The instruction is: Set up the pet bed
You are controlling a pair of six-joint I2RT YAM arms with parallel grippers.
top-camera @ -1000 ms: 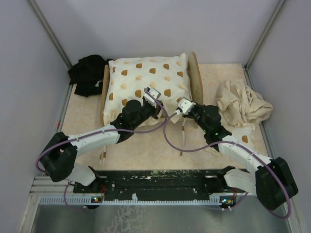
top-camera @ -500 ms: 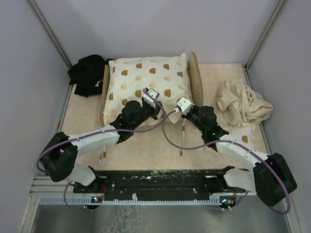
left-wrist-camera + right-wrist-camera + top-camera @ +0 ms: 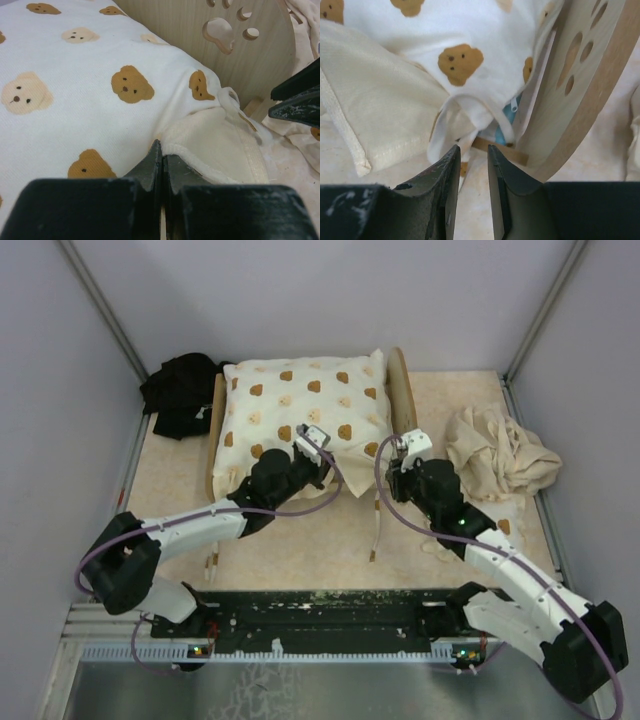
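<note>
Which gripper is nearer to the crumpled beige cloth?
Right. The right gripper is just left of the cloth, beside the headboard; the left gripper is farther left, at the cushion.

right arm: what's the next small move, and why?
Probably ease the right gripper forward and close on the cushion's drooping corner. Its jaws stand apart with nothing between them. That corner hangs just ahead, beside the pet bed's headboard, with a blue strip showing under it. The left gripper, jaws shut, appears to pinch the cushion's near edge.

Left hand closed tight, right hand slightly parted, both reaching forward.
</note>
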